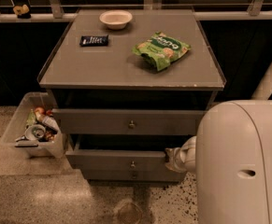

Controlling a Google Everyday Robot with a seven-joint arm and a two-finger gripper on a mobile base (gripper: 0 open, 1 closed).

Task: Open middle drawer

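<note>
The grey cabinet (126, 69) has three drawers. The middle drawer (103, 160) is a low grey front with a small round knob (132, 164). It stands pulled out a little, with a dark gap above it. My gripper (172, 157) is at the right end of this drawer front, level with it and right of the knob. My big white arm (238, 167) fills the lower right and leaves the cabinet's right lower corner in view.
The top drawer (93, 121) and the narrow bottom drawer (107, 175) each have a knob. On the cabinet top lie a white bowl (115, 18), a black bar (94, 40) and a green chip bag (161, 49). A clear bin (14, 125) of trash stands on the floor to the left.
</note>
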